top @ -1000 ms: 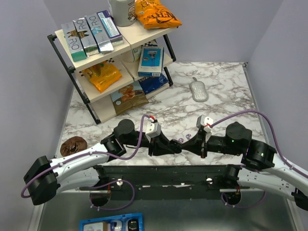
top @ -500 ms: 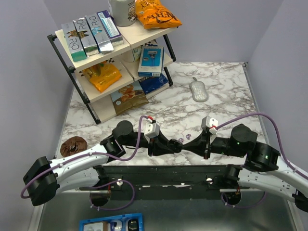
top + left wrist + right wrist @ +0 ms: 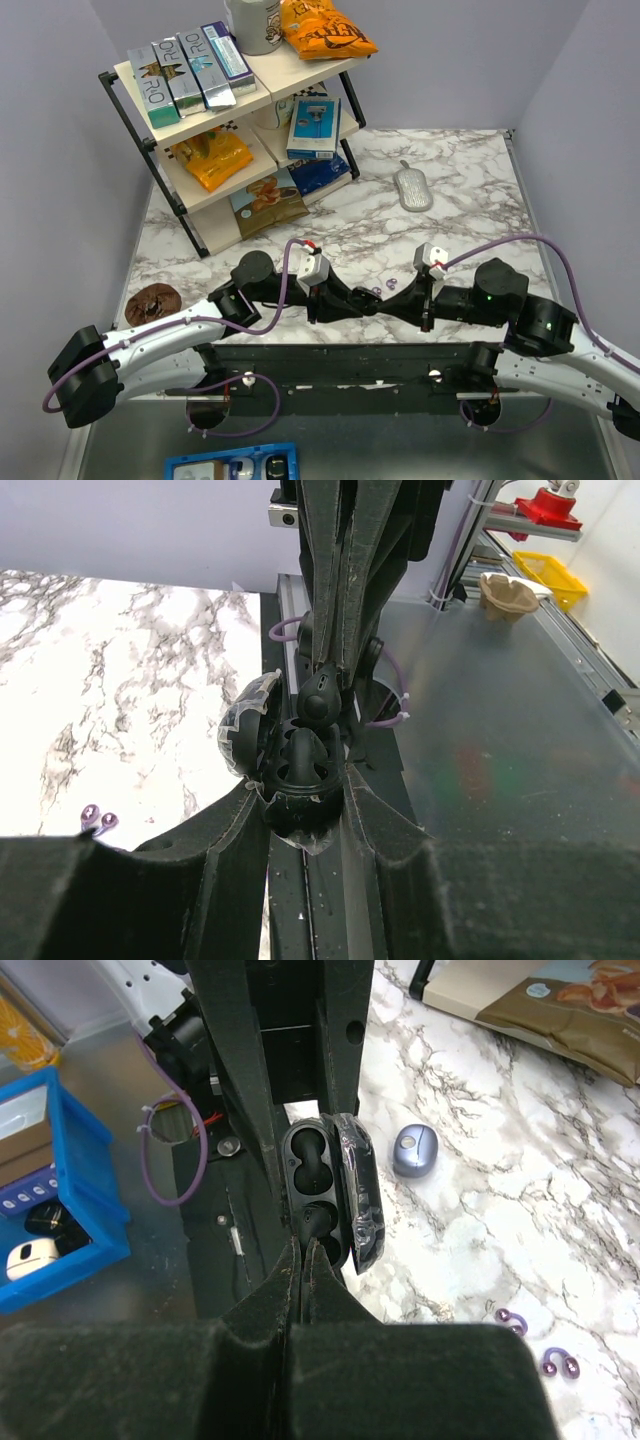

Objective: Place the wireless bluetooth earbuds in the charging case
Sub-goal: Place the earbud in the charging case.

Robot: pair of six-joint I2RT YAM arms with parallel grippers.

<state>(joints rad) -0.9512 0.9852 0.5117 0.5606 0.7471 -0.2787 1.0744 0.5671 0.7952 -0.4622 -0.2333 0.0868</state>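
My left gripper [image 3: 300, 815] is shut on a glossy black oval clamshell case [image 3: 290, 775], held open, with its lid [image 3: 360, 1200] swung to the side. My right gripper [image 3: 302, 1245] is shut on nothing, its tips at a small black earbud [image 3: 316, 1222] in the near well of the black case; the far well [image 3: 305, 1155] is empty. The two grippers meet at the table's front middle [image 3: 372, 303]. The periwinkle charging case [image 3: 415, 1150] lies closed on the marble beside them. Two purple earbuds [image 3: 512, 1320] [image 3: 560, 1363] lie loose on the marble and also show in the left wrist view [image 3: 95, 821].
A shelf rack [image 3: 140, 130] with snack boxes and bags stands at the back left. A grey oval object [image 3: 413, 188] lies at the back middle and a brown cookie [image 3: 152, 300] at the left edge. A blue bin [image 3: 232, 465] sits below the black rail [image 3: 340, 365].
My right gripper has drawn slightly left, closer to the black case in my left gripper. The left arm has barely moved.
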